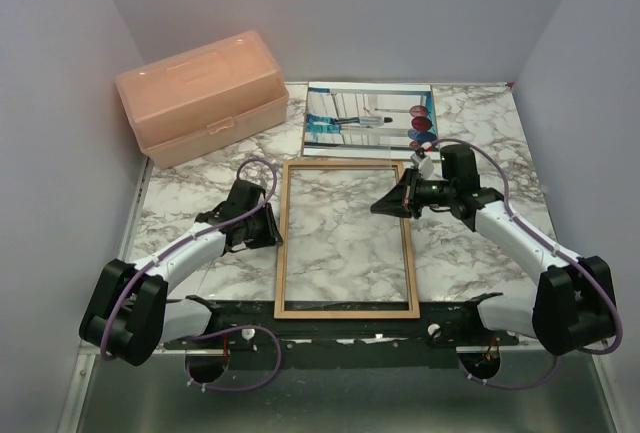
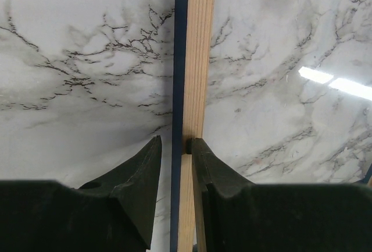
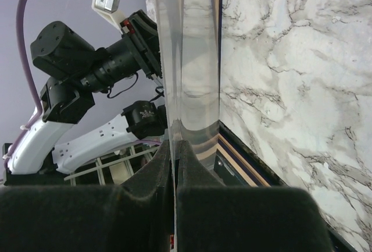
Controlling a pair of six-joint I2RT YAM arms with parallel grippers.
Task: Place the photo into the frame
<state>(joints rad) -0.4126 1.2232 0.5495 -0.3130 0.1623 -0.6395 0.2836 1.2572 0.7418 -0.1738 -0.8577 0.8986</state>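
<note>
Lying flat in the middle of the table, the frame has its light wood side up. The photo lies at the far edge of the table, just past the frame's far end. It is not in the frame yet. A peach box sits at the far left.

The left gripper has one finger on each side of the frame's left rail. One finger touches the wood. The other shows a thin gap, so I cannot tell if it is squeezing. I think it is there to stop the frame from sliding.

The right gripper is pinched tight on the edge of the clear pane, on the frame's right side near the far corner. I think it holds the pane to lift it, so the photo can go underneath.
</note>
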